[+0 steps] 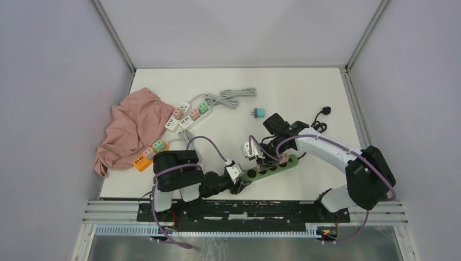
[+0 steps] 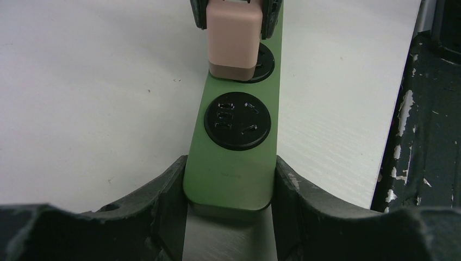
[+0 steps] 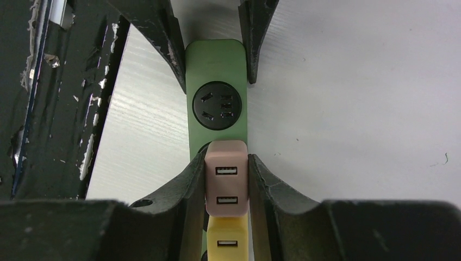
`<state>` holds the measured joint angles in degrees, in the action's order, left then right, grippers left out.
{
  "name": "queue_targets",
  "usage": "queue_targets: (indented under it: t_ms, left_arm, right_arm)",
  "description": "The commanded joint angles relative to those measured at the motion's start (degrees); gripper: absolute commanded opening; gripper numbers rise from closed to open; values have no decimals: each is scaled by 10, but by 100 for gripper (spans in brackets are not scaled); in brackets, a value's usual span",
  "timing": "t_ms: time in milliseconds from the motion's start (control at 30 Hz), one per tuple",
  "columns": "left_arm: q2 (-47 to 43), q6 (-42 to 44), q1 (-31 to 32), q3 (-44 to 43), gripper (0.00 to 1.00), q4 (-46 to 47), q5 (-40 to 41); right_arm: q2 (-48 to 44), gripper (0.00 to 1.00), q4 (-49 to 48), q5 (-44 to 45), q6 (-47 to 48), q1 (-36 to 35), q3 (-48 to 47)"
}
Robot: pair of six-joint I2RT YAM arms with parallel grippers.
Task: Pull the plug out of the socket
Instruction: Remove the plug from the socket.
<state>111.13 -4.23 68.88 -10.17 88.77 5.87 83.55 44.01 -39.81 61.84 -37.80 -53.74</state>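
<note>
While the right tool (image 3: 227, 166) pinches the pink plug (image 3: 226, 187), the left tool (image 2: 229, 187) clamps the green strip (image 2: 231, 168) at its end.
The pink plug sits in the second socket from that clamped end, beside a yellow plug (image 3: 227, 239). A straight lift without rocking, with the strip held to the desk (image 3: 353, 109), looks best.

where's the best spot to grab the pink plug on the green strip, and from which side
Grip the pink plug by its two flat side faces, coming straight down from above. The yellow plug crowds one end face, so the sides are free. The right gripper clamps there now, while the left gripper pins the end of the green strip.
</note>
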Motion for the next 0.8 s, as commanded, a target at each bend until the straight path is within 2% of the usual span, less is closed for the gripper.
queue_targets:
  t_ms: [0,133,233,400,567,667,767]
  left_arm:
    - [34,-12,-1,3,3,103,-4]
    - [35,-14,-2,4,3,103,-4]
    - [34,-16,-1,5,3,104,-4]
    - [34,-16,-2,7,3,103,-4]
    - [35,-16,-2,6,3,103,-4]
    - [35,-17,-1,5,3,103,-4]
    - [36,-18,-2,3,3,103,-5]
  right_arm:
    - [-13,0,-29,-98,-75,-48,-6]
    - [-12,0,-76,-68,-148,-47,-11]
    - [-16,0,-78,-52,-154,-33,-13]
    - [-28,0,-43,-45,-103,-1,-11]
    - [-25,0,33,-102,6,-12,-2]
    - [-19,0,31,-107,1,-34,-6]
    - [-16,0,-3,-120,-54,-47,-10]
